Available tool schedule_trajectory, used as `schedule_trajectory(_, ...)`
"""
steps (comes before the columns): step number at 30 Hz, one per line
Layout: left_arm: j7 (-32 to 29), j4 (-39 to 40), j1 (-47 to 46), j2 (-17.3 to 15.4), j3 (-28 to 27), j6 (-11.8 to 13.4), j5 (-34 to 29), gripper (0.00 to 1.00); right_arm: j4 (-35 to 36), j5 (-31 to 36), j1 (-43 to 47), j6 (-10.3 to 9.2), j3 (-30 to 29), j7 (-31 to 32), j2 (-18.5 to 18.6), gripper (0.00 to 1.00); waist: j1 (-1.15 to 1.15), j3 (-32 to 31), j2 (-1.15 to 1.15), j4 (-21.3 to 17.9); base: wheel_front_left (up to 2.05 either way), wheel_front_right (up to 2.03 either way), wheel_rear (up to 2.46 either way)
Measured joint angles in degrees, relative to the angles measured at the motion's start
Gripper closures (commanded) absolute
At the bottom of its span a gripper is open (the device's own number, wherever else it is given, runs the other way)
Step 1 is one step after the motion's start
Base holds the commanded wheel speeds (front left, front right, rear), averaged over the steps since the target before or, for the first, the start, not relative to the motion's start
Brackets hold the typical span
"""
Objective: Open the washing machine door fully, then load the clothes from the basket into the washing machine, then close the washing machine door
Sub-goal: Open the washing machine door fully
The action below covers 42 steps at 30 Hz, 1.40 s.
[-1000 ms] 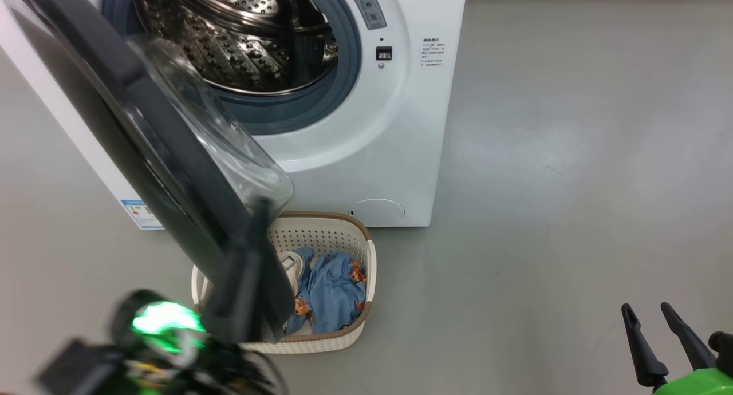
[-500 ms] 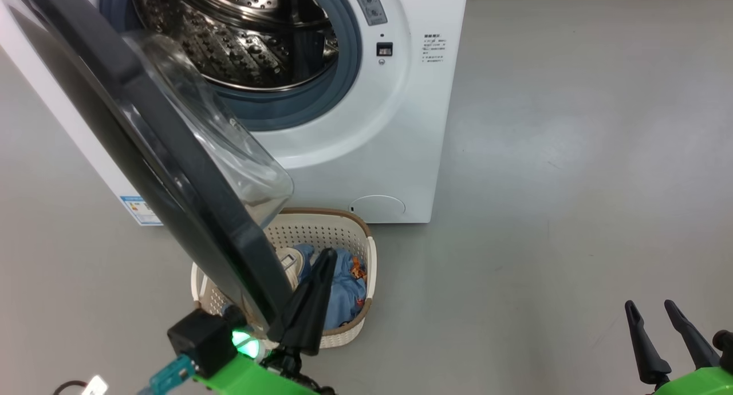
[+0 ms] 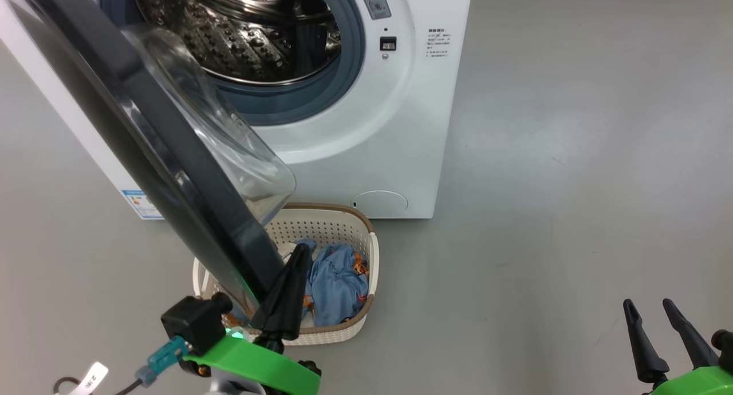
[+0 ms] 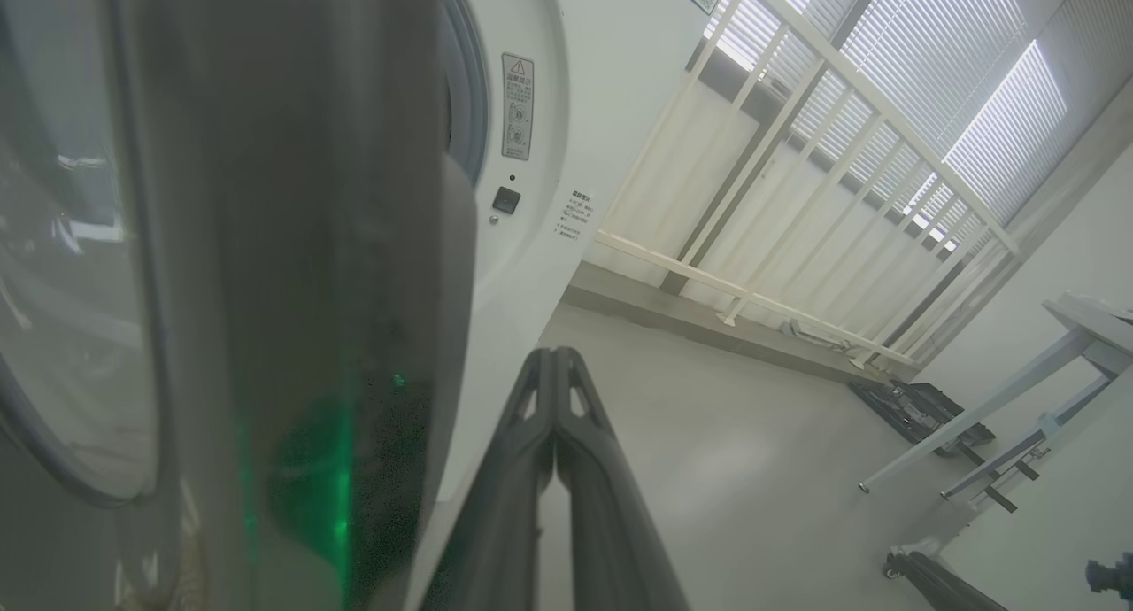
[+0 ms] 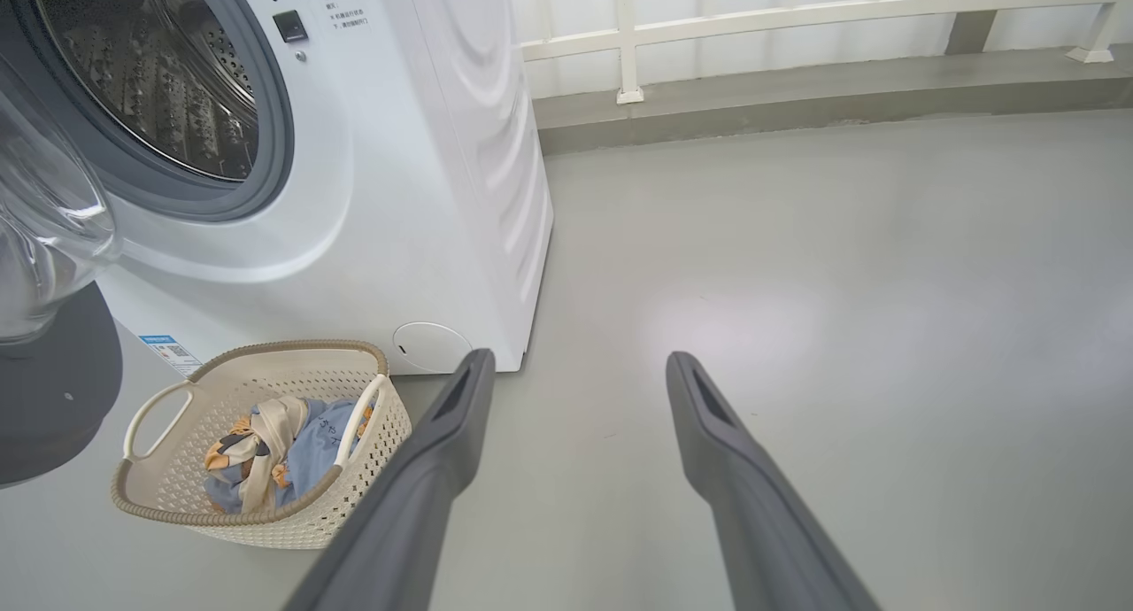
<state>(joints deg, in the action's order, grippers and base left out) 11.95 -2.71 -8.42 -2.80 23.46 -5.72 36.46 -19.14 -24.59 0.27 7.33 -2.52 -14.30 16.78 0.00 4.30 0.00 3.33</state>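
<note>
Open washing machine door [image 3: 172, 160] hangs over the basket [image 3: 320, 226] of clothes [image 3: 335, 286].
From the upper left of the head view to lower centre, we see its glossy black rim slanting around a bulging clear glass bowl. The light blue, orange-printed bundles lie below. Our left gripper [image 3: 299, 260], fingers pressed together, sits just beside the door's lower edge. Our right gripper [image 3: 648, 304], lower right, is spread and empty.

grey floor [image 3: 572, 154], washing machine [image 3: 366, 154], basket [image 3: 343, 226]

clothes [image 3: 338, 286] in basket [image 3: 323, 230] | basket before washing machine [image 3: 389, 154] | door [image 3: 150, 126] left of basket
</note>
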Motion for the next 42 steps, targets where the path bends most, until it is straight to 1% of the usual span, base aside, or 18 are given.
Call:
schedule_trajectory(9,1.0,-3.54,-1.41,0.14,-0.97,-0.09,0.68,1.0,0.27,0.0,-0.01,0.0,-0.3,0.0,-0.07,0.0,0.0,0.35,0.0,0.56,0.0,0.0,0.0)
schedule_trajectory(20,1.52,-4.14,-1.42,0.32,-1.09,-0.1,0.59,1.0,0.66,0.34,-0.01,0.0,-0.63,0.0,-0.18,0.0,0.0,0.55,0.0,2.06,0.0,0.0,0.0)
schedule_trajectory(31,1.51,-1.78,-0.48,-0.16,-0.76,0.52,-0.07,1.0,0.99,0.42,-0.01,0.0,-0.62,0.0,-0.18,0.0,0.0,0.96,0.0,5.18,0.0,0.0,0.0)
schedule_trajectory(42,0.85,0.92,1.46,-1.82,-0.93,2.29,-0.37,1.0,1.09,0.42,-0.06,0.0,-0.54,0.0,0.01,0.0,0.0,0.87,0.0,8.63,0.0,0.0,0.0)
